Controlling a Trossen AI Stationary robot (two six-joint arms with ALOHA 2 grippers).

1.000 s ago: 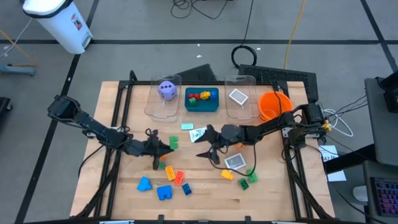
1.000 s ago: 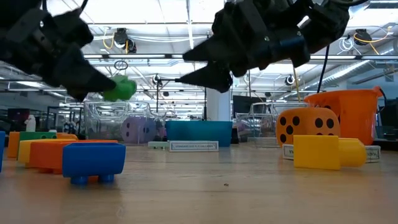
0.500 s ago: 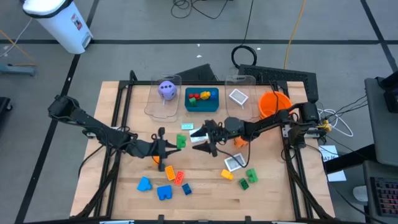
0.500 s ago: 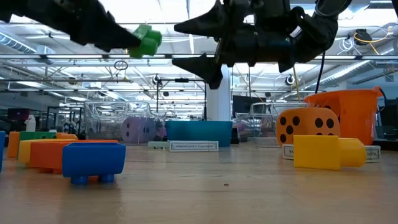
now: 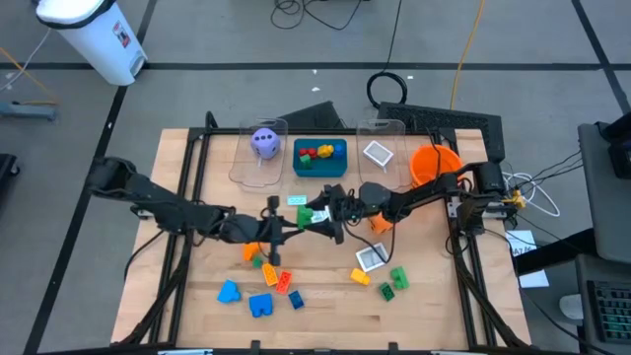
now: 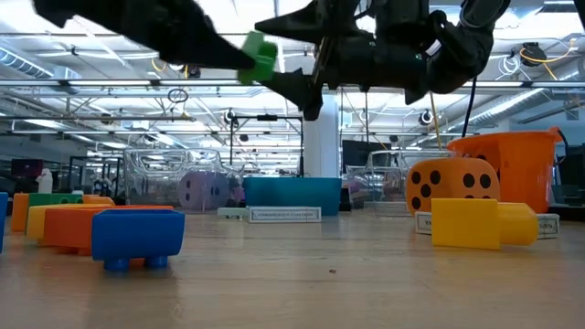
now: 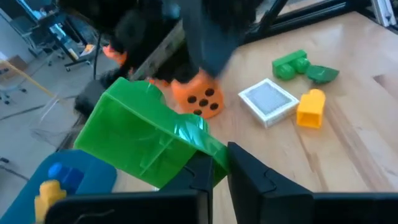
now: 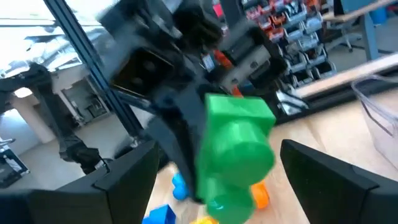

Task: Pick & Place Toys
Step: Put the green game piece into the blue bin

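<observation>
Lifted off the tabletop (image 5: 434,316) and carried rightward, the green brick (image 5: 304,215) sits clamped in the left end effector (image 5: 293,218), between the wide-open, empty right end effector (image 5: 322,219) fingers, suggesting a handover.

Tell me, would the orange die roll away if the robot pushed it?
Probably not far: the die is a cube resting flat on the table. It looks rounded at the corners, so a hard push might tumble it. Likely light.
</observation>
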